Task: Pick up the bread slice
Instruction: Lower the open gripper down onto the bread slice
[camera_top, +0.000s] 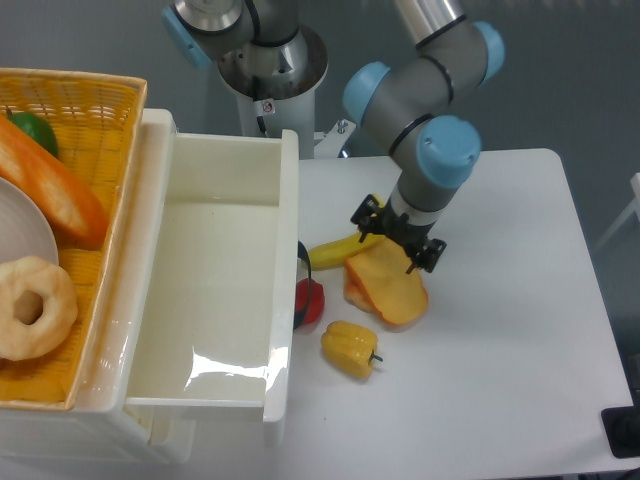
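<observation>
while the bread slice (388, 283) lay flat on the white worktop (500, 340), the gripper (396, 239) hung just above its upper end, jaws apart, one dark finger near the banana and the other over the slice's upper right edge. whether the fingers touched the bread could not be told. the slice's long axis ran diagonally from upper left to lower right, its rounded end pointing to the lower right and its yellow-orange face up. a yellow banana (335, 249) lay just beside its upper left end, partly hidden by the gripper. a yellow pepper (350, 349) sat near, below the slice, and a red item (309, 302) lay against the white bin (225, 290). to the left, a wicker basket (95, 110) held a baguette loaf (50, 190) and a pale doughnut (32, 306).
</observation>
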